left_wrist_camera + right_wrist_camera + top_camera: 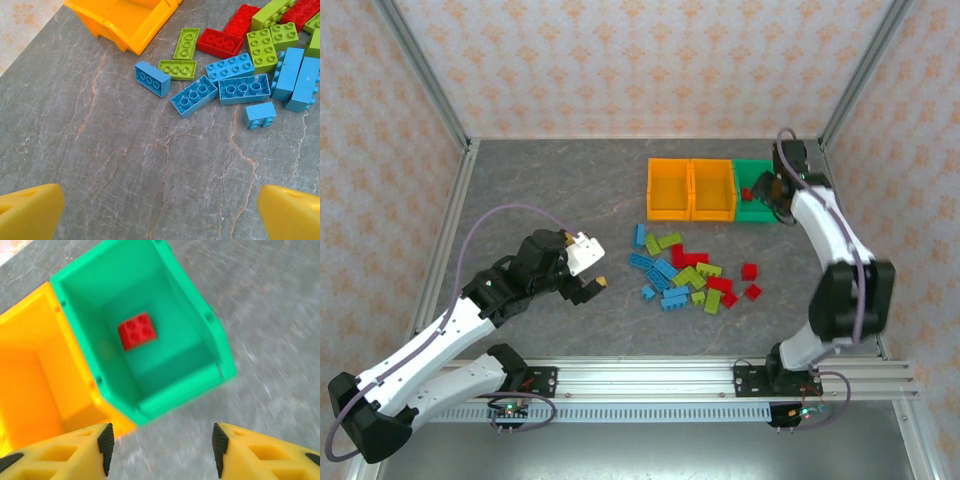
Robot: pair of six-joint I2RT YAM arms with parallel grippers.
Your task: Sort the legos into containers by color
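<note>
One red brick [137,331] in the green bin [175,385]
It lies ahead of the right gripper [161,445], jaws parted and empty; the left gripper [160,215] gapes wide.

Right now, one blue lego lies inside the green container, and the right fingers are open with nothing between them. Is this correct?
Not quite. The lego in the green container is red, not blue; the right wrist view shows it plainly. The rest holds: it is a single lego, and the right fingers are open with nothing between them.
</note>
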